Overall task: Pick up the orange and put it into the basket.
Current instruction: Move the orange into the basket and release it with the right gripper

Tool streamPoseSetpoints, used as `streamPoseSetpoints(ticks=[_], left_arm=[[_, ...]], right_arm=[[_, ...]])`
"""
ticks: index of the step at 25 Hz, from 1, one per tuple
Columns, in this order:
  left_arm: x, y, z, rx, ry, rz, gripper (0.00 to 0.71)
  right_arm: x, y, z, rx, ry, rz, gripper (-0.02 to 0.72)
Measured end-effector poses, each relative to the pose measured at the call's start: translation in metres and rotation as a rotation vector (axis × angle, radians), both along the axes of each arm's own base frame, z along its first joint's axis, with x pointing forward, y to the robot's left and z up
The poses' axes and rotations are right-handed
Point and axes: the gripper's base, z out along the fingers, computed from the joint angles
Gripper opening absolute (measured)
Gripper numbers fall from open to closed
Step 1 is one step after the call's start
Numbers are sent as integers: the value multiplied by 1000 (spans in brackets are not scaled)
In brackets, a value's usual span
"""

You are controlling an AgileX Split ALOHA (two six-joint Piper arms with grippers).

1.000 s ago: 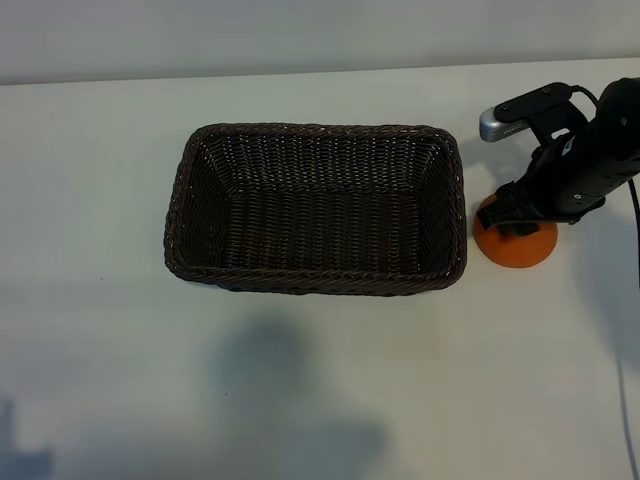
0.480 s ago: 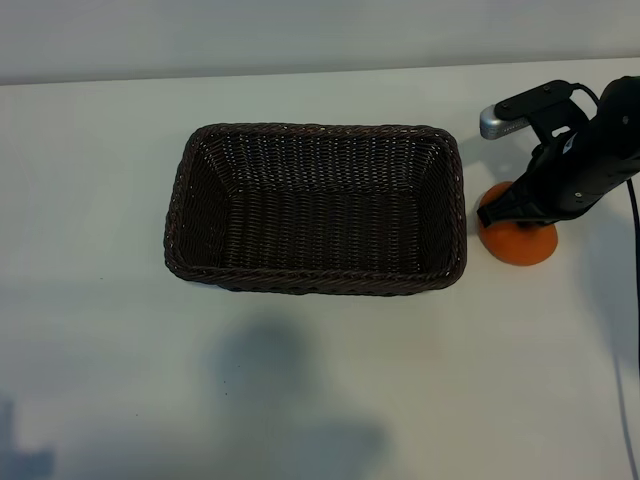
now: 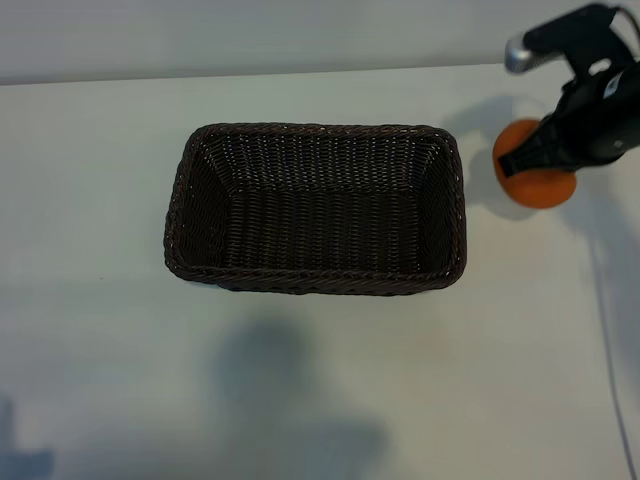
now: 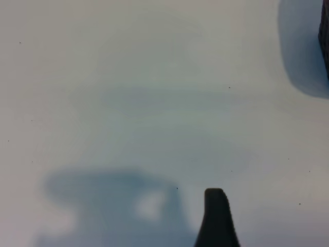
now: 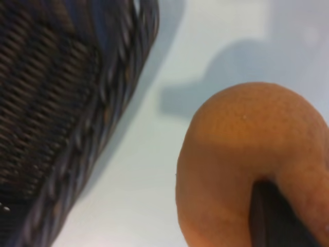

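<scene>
The orange [image 3: 541, 186] hangs clear of the white table, just off the right end of the basket [image 3: 315, 134]; its shadow lies on the table beside it. My right gripper [image 3: 537, 160] is shut on the orange from above. In the right wrist view the orange [image 5: 241, 154] fills the near side with one dark finger [image 5: 272, 216] pressed into its skin, and the woven basket wall [image 5: 77, 103] stands beside it. The basket is dark brown wicker with nothing in it. My left gripper [image 4: 164, 211] is open over bare table, with one dark fingertip [image 4: 216, 211] showing.
The white table [image 3: 320, 380] runs wide in front of the basket, with soft shadows on it. The table's far edge meets a pale wall just behind the basket. A dark basket corner [image 4: 325, 31] shows at the edge of the left wrist view.
My right gripper closed on the orange where it sat on the table, then lifted it straight up. The basket has not moved.
</scene>
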Motion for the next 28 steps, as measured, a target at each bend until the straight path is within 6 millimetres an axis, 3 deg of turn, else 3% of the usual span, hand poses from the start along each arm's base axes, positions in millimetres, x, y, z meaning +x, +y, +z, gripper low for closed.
streamPoseSetpoints(ticks=[5,9,19,23,28], left_arm=[[0,0,0,0,0,0,525],[0,0,0,0,0,0,525],[0,0,0,0,0,0,525],[0,0,0,0,0,0,525],[0,0,0,0,0,0,525]], right_arm=[[-2,0,22,5,-22,6,79],[-4,16,28,12,-15,50,76],[-21,106,47,52,-115,310,74],[-22,126,40,62,-138,358,72],[-11,142,9,48,-97,380,72]])
